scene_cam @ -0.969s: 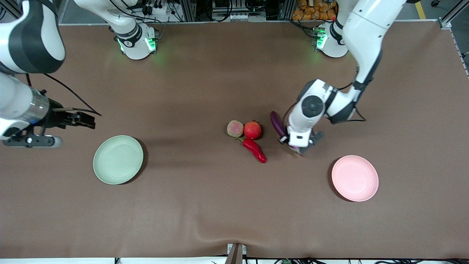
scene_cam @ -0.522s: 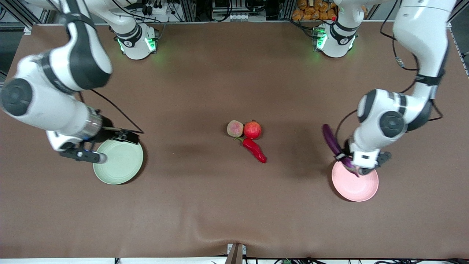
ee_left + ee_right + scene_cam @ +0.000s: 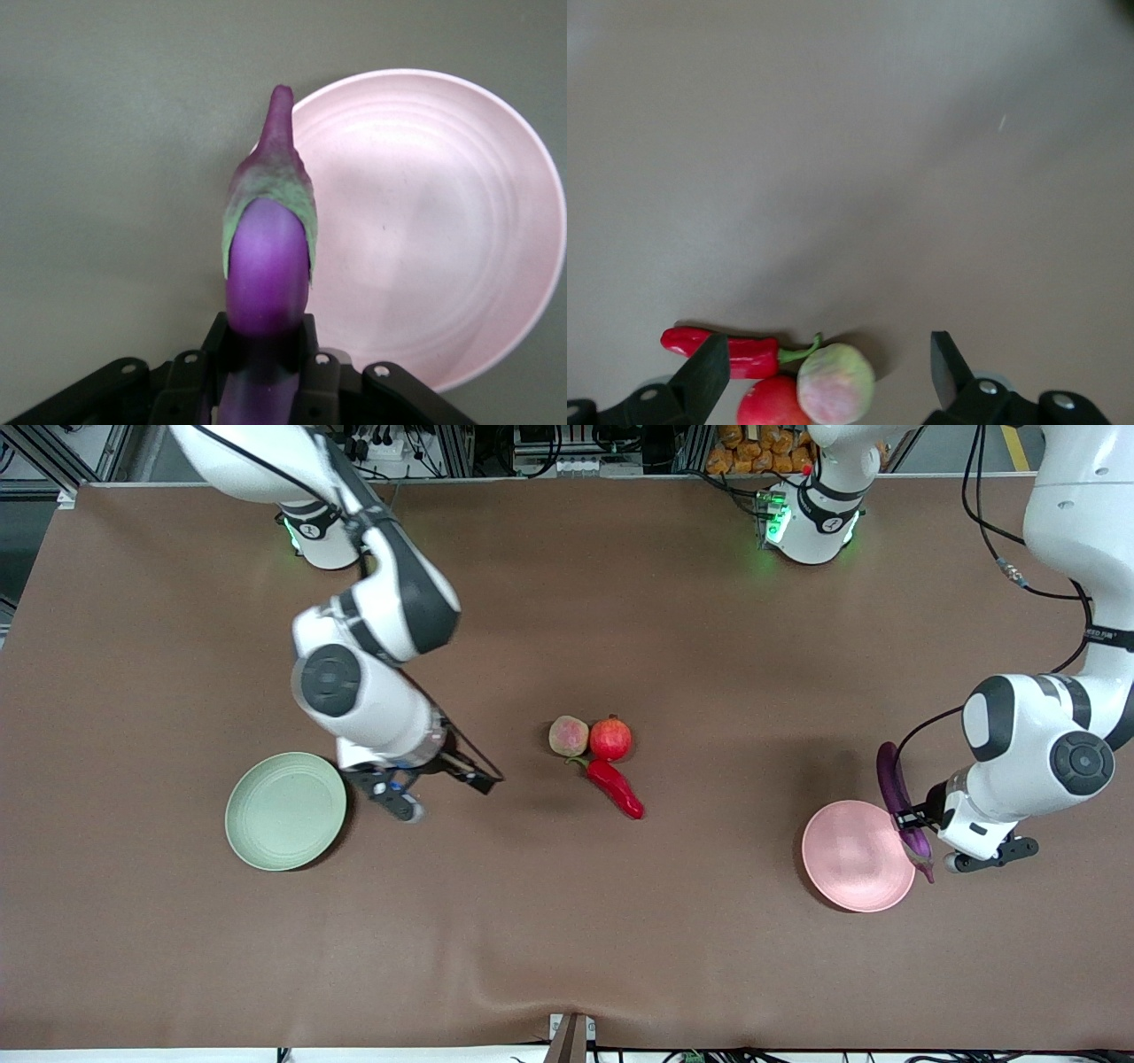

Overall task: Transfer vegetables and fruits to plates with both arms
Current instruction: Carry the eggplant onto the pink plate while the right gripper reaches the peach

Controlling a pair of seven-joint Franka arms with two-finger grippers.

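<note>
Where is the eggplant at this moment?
The eggplant is up in the air, clamped in the left gripper, over the rim of the pink plate at the left arm's end of the table.

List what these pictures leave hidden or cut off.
- Long glossy purple eggplant: in the left wrist view, its lower end is hidden by the left gripper shut on it.
- Round red fruit: cut by the right wrist view's edge.
- Open right gripper: only its fingertips show there.

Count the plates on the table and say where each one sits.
2. The pale green plate lies toward the right arm's end of the table; the pale pink plate lies toward the left arm's end. None seems hidden.
</note>
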